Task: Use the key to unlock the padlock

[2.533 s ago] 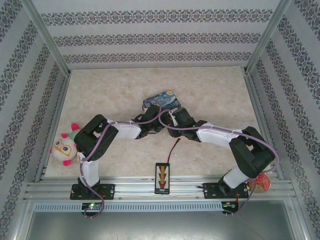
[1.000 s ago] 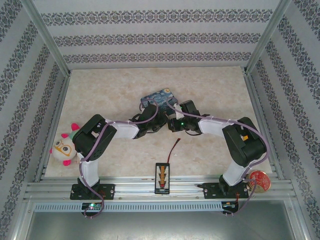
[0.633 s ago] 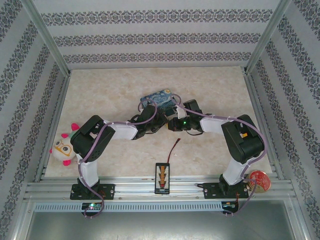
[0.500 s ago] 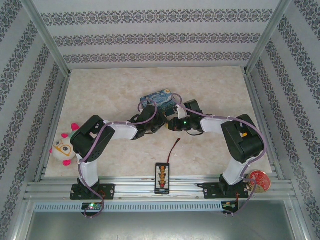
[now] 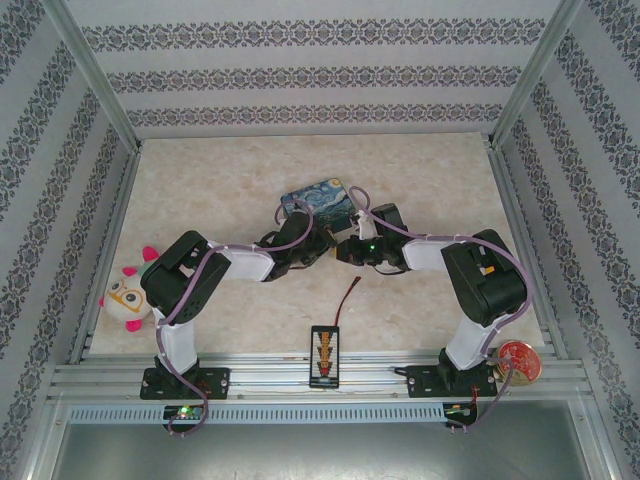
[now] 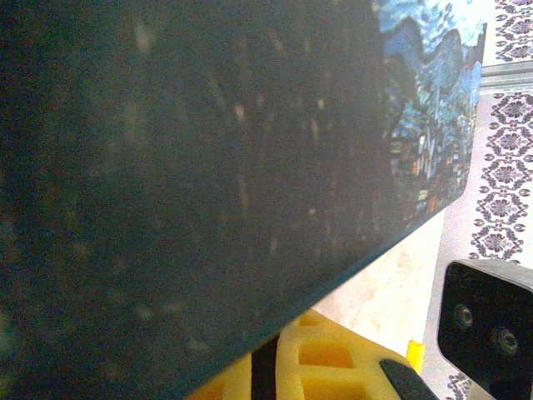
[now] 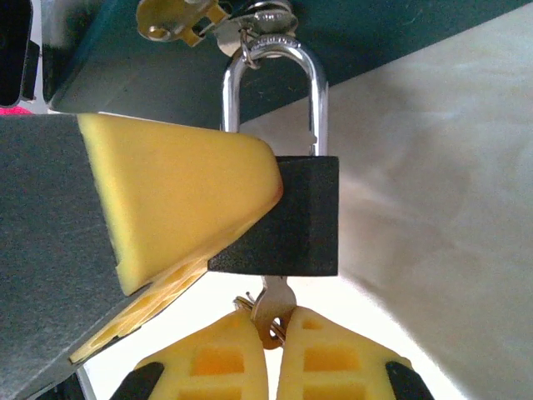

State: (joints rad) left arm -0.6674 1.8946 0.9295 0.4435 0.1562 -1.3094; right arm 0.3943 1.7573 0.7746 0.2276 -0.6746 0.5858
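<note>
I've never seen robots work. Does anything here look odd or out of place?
Nothing looks damaged or spilled. Oddly, a plush toy lies at the left edge of the table and a red disc at the near right, unrelated to the padlock. The blue tin sits askew to the table's edges.

A: Right wrist view, key (image 7: 271,310): is the blade visible?
B: No, it is buried in the padlock (image 7: 291,218). The bow is mostly visible between the right gripper (image 7: 271,333) pads (image 7: 329,358). The padlock's left side sits behind one left gripper (image 5: 320,244) pad (image 7: 171,196).
A: Hasp (image 7: 179,21)?
B: Cut by the top edge.
A: Left wrist view?
B: Tin (image 6: 191,167) wall is a dark blur. Own fingers are clipped at the bottom edge, grip unreadable.
A: Top view?
B: Padlock and key too small to tell.
</note>
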